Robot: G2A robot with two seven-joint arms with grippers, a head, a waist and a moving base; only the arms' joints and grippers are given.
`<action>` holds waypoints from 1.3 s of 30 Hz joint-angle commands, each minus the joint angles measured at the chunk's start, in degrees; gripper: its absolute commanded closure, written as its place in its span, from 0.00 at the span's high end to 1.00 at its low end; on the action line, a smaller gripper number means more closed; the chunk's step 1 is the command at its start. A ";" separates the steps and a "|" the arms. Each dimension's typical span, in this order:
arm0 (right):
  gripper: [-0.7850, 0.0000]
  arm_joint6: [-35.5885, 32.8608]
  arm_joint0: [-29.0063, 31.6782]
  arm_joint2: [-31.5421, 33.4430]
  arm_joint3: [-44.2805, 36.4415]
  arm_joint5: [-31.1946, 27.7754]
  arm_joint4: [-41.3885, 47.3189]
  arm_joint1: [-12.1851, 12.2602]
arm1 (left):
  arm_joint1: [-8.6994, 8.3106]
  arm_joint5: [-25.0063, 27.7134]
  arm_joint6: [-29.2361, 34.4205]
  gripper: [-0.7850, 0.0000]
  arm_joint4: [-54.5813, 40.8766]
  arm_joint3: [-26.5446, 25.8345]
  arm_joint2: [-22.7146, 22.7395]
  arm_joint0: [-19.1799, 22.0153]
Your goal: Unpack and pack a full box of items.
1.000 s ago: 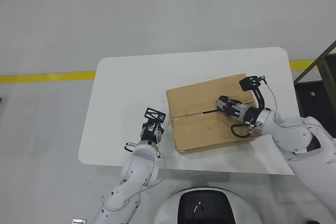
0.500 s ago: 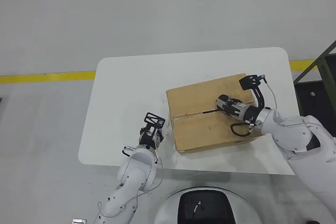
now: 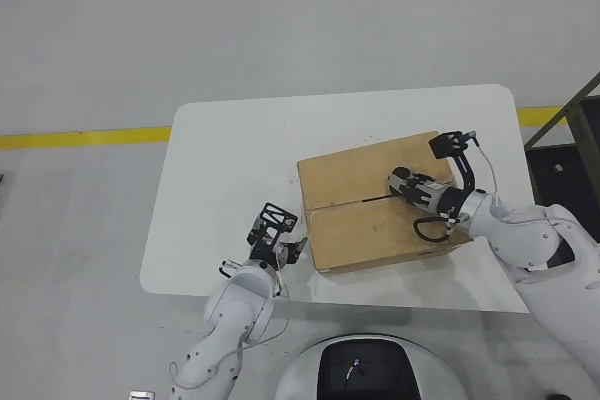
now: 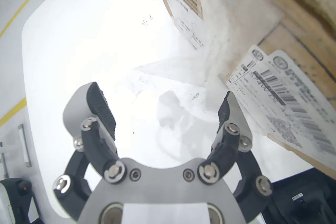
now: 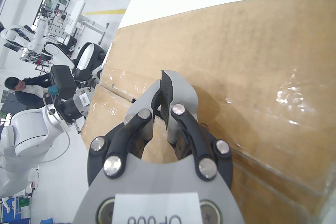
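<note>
On the white table [image 3: 220, 170], the left gripper [image 4: 160, 96] is low, fingers spread apart, just beside the near-left corner of the box [image 3: 355, 235]. The closed cardboard box sits on the table's right half. White barcode labels [image 4: 286, 101] are stuck to its side, their print too blurred to read. The right gripper [image 5: 164, 84], fingers pressed together, is at the box's top seam.

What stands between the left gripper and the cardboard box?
Only a loose flap of clear plastic sticking out from the box does. The open left gripper hangs over the table right beside the cardboard box, with one of its fingers close to the box's labelled side.
</note>
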State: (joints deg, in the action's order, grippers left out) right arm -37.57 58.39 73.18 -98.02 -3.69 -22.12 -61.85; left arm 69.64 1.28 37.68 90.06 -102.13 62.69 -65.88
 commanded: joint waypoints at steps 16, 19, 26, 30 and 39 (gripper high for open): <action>0.00 -0.16 -0.21 -0.42 0.07 0.16 -0.01 -0.19 | 2.13 -2.13 -4.03 0.44 0.29 6.11 -3.24 5.26; 0.00 -0.19 -0.33 -0.53 0.16 0.14 0.01 -0.24 | 2.39 -3.11 -4.05 0.05 0.30 5.22 -3.27 4.95; 0.00 -0.28 -0.64 -0.70 0.50 0.21 0.06 -0.33 | 2.58 -3.12 -4.03 0.00 2.16 3.45 -2.80 3.68; 0.00 -0.24 -0.84 -0.85 0.69 0.22 0.05 -0.40 | 2.65 -3.59 -3.81 0.00 2.85 2.46 -2.01 2.78; 0.00 -0.33 -1.10 -1.11 1.05 0.01 -0.01 -0.51 | 2.72 -6.28 -1.84 0.00 6.40 -1.51 0.11 -0.09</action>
State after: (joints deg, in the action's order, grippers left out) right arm -37.85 57.31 72.08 -97.01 -3.63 -22.13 -62.35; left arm 72.33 -4.58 35.51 96.05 -103.05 62.61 -65.63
